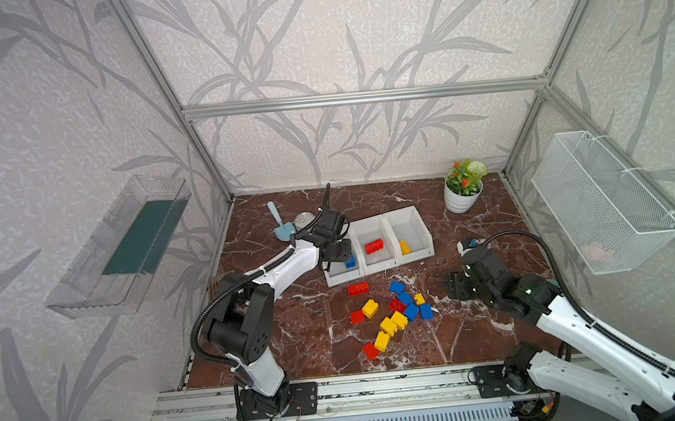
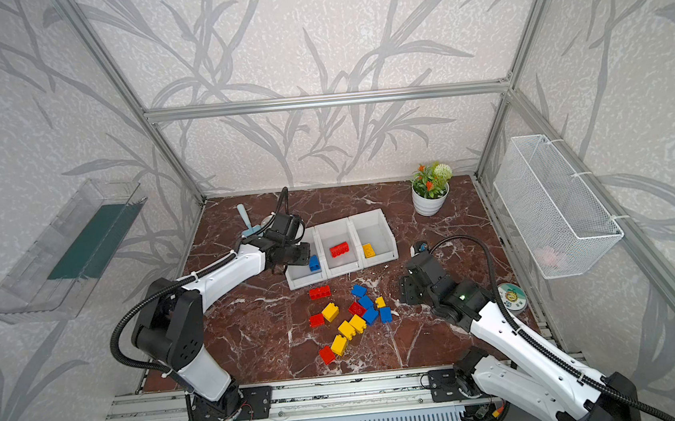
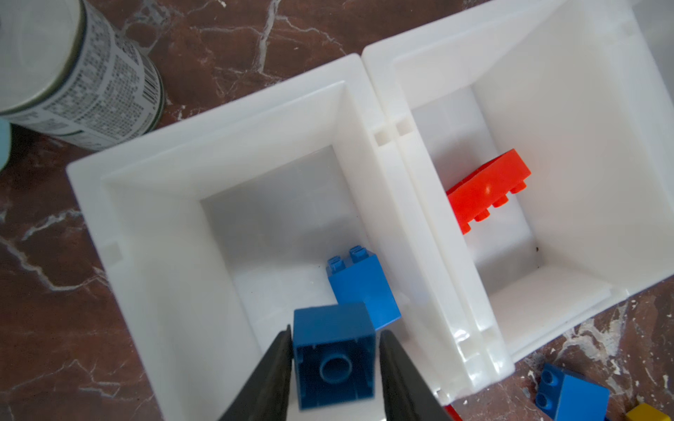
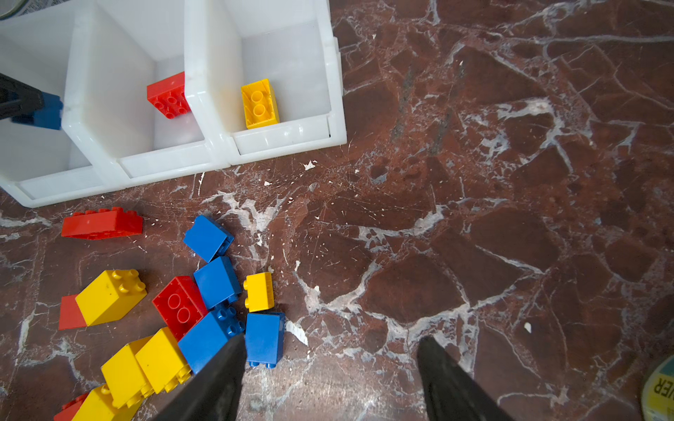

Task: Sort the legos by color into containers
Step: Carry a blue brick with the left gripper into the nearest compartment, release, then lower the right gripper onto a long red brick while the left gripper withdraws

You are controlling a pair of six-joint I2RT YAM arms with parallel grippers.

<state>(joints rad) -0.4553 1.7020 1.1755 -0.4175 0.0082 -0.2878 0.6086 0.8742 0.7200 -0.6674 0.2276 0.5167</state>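
Note:
Three joined white containers [image 1: 406, 217] stand behind the loose legos [image 1: 395, 315]. My left gripper [image 3: 335, 331] hangs over the left container [image 3: 164, 237]. Its jaws stand slightly apart from a blue lego [image 3: 333, 353] between them, with a thin gap on one side. Another blue lego [image 3: 361, 288] lies on that container's floor. The middle one holds a red lego [image 1: 373, 246] and the right one a yellow lego [image 1: 404, 247]. My right gripper [image 4: 332, 339] is open and empty, well above bare table just right of the pile, one finger beside a blue lego [image 4: 264, 339].
A tin can [image 3: 73, 73] and a blue scoop [image 1: 280, 220] sit left of the containers. A potted plant [image 1: 463, 188] stands at the back right. A tape roll [image 2: 512, 296] lies by the right arm. On the side walls hang a wire basket [image 1: 602, 201] and a clear tray [image 1: 122, 247].

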